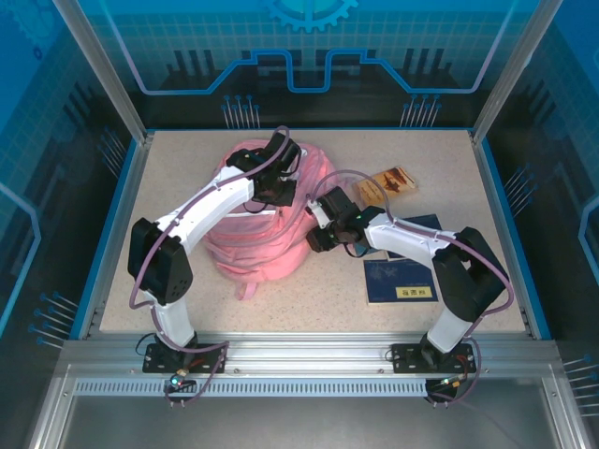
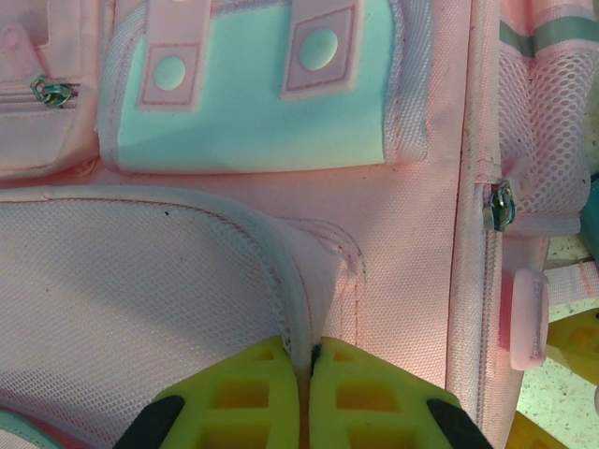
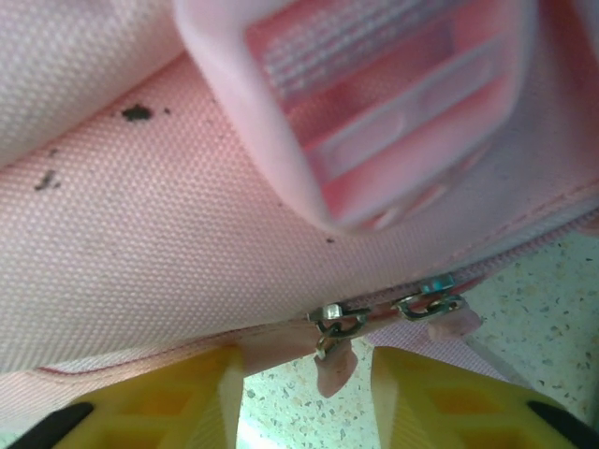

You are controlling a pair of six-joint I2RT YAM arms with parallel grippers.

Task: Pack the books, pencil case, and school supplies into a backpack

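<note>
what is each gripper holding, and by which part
Left gripper pinches the backpack by a front seam. Right gripper open around a zipper pull, holding nothing.

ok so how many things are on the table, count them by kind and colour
backpack: 1
navy books: 2
tan book: 1
teal-blue item: 1
total: 5

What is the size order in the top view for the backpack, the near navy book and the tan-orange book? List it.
1. backpack
2. near navy book
3. tan-orange book, though it lies farther from the camera, so the books' order is unsure.
</note>
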